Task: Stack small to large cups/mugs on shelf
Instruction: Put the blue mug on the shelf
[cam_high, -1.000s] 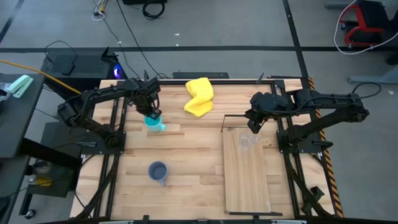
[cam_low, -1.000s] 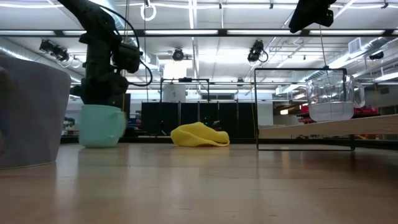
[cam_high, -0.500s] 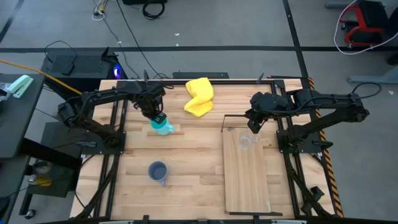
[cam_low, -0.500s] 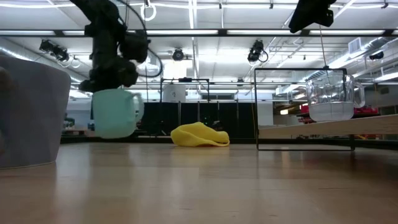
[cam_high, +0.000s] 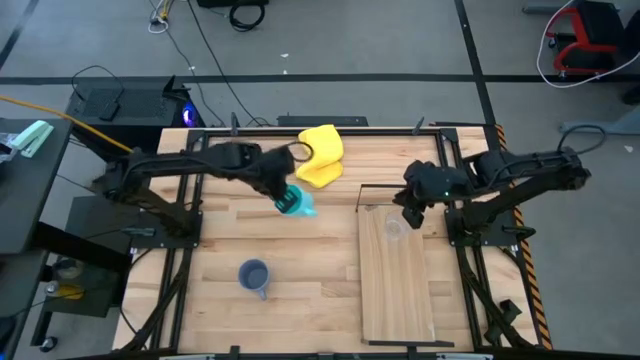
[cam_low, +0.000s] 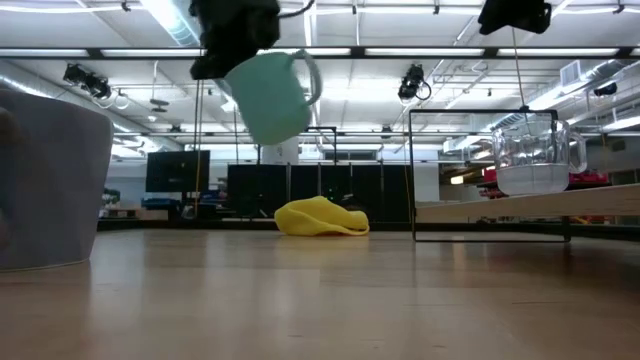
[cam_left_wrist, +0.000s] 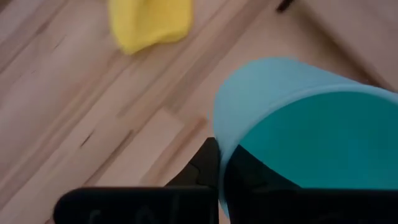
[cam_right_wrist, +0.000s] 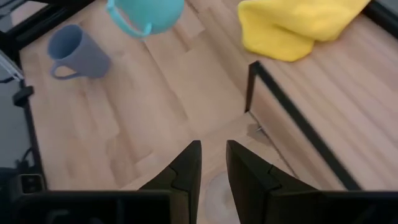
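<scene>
My left gripper (cam_high: 283, 195) is shut on the bright cyan mug (cam_high: 293, 203), which it holds high above the table between the yellow cloth and the grey-blue mug; the low view shows the mug (cam_low: 270, 95) tilted in the air. The small clear glass (cam_high: 393, 230) stands on its base at the far end of the light-wood shelf (cam_high: 395, 295), by the black wire frame (cam_high: 375, 187). My right gripper (cam_right_wrist: 213, 163) hovers above the glass, empty, its fingers a narrow gap apart. The grey-blue mug (cam_high: 254, 274) stands on the table, near left. My left gripper holds the cyan mug by its rim (cam_left_wrist: 219, 146), one finger (cam_left_wrist: 205, 168) outside the wall and the other inside the cup. The fingers come from above, on the table's left side of the mug. The mug is lifted clear and hangs tilted, handle (cam_low: 312, 72) toward the right.
A crumpled yellow cloth (cam_high: 320, 155) lies at the far middle of the table, just behind the carried mug. The shelf's near part (cam_high: 395, 310) is bare wood. The grey-blue mug also looms at the low view's left edge (cam_low: 50, 180).
My left gripper has lifted the cyan mug off the table and carried it up and toward the table's right, toward the shelf; the mug has tipped from upright to tilted. The glass has stayed on the shelf.
</scene>
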